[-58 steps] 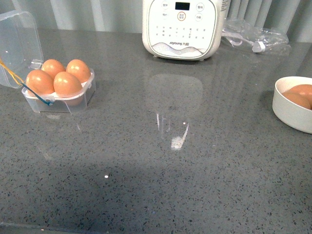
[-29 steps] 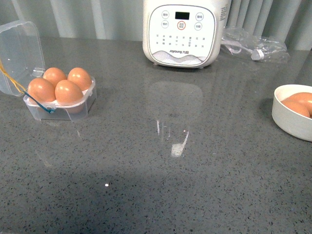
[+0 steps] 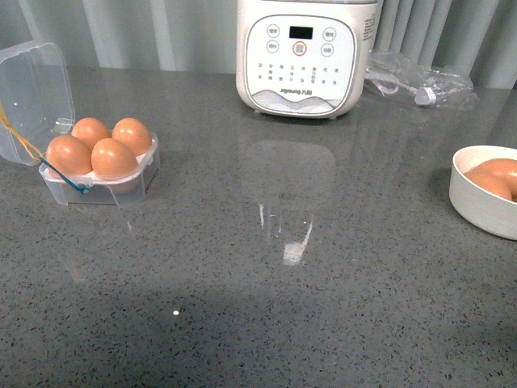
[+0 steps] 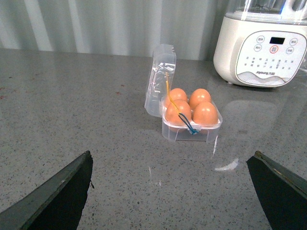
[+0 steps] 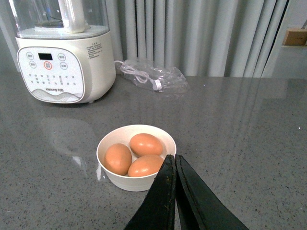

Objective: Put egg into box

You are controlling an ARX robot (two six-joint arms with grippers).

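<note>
- Nearest, the left jaws stand wide apart with nothing between them. They hang above bare tabletop point(image 3: 283, 323), facing the box point(image 3: 95, 186) from a short way off.
- The right jaws are pressed together and empty, their tips just beside the rim of the white bowl point(image 3: 478, 206). If they drop like that, they could tip the bowl or crack one of the three spare eggs point(image 5: 145, 143) inside it.
- The box sits toward the robot's left with its clear lid point(image 3: 36, 89) standing open at its left side. All four cups are filled with brown eggs point(image 3: 113, 156).
- I judge the egg of the task to be one of these four, already seated, though I cannot tell which. The task looks finished or nearly so.
- With no free cup, the main hazard is a fifth egg. It would have no seat, would rest on the others and could roll off onto the tabletop.
- The yellow and blue bands point(image 3: 60, 174) trail over the front eggs and the box wall. A jaw reaching for the lid could snag them and drag the light box, or press an egg hard enough to crack it.
- Farther back stands a white kitchen appliance point(image 3: 303, 56). A clear bag with a cable point(image 3: 420, 77) lies beside it toward the right.
- Both are well apart from the box and bowl, so I expect no trouble there.
</note>
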